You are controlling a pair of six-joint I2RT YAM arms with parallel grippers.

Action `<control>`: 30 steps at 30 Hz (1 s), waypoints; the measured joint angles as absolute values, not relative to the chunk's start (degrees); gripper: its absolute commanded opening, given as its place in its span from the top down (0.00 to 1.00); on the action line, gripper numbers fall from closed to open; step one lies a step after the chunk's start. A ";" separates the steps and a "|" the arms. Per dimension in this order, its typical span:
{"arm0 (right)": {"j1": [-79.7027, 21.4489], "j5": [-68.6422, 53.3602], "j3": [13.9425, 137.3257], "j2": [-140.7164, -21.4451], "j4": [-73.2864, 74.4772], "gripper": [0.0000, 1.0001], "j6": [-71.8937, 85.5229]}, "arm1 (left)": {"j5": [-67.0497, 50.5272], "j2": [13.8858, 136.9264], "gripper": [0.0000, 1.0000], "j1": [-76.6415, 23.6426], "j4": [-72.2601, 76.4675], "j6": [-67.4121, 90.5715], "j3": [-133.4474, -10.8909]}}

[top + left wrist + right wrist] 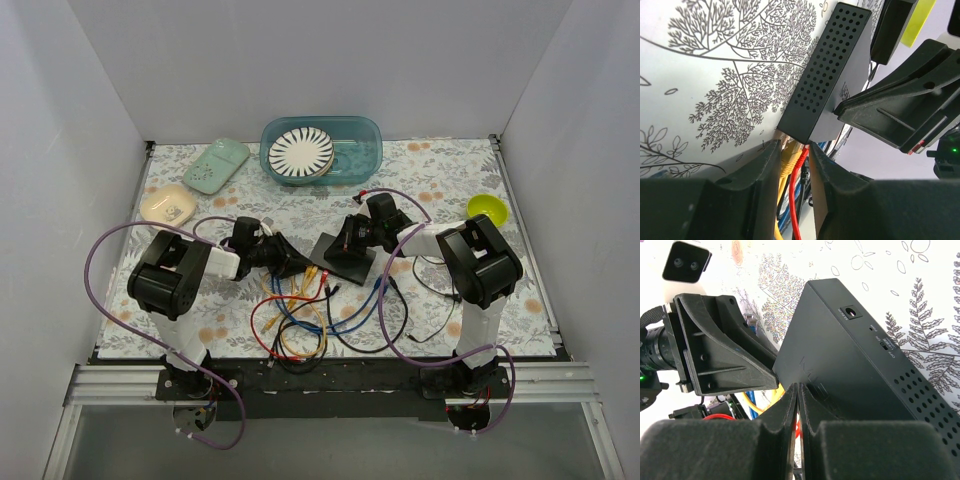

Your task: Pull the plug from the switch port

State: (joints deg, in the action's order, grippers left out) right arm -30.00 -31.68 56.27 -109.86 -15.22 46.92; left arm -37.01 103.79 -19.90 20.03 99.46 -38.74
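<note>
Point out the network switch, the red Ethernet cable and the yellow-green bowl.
network switch point(855, 375): right wrist view, on its broad black face.
red Ethernet cable point(795, 215): left wrist view, on the stretch just below the switch.
yellow-green bowl point(487, 208): top external view, on its bare inside.

bright even overhead light, soft shadows; wrist-view foregrounds blurred.

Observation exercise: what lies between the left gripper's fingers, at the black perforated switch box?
A red cable and a yellow plug, shown in the left wrist view.
</note>
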 measured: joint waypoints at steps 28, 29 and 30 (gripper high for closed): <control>-30.00 -31.66 56.27 -109.86 -15.27 0.88 46.57 | -34.39 102.61 0.84 -21.61 18.35 98.45 -38.48; -30.00 -31.64 56.27 -109.86 -15.29 0.88 46.54 | -34.13 102.63 0.82 -21.85 17.82 98.41 -38.87; -30.00 -31.64 56.27 -109.86 -15.33 0.88 46.54 | -33.85 102.65 0.80 -22.11 17.19 98.39 -39.29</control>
State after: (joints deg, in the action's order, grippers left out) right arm -30.00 -31.64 56.27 -109.86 -15.33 46.54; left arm -33.85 102.65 -22.11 17.19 98.39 -39.29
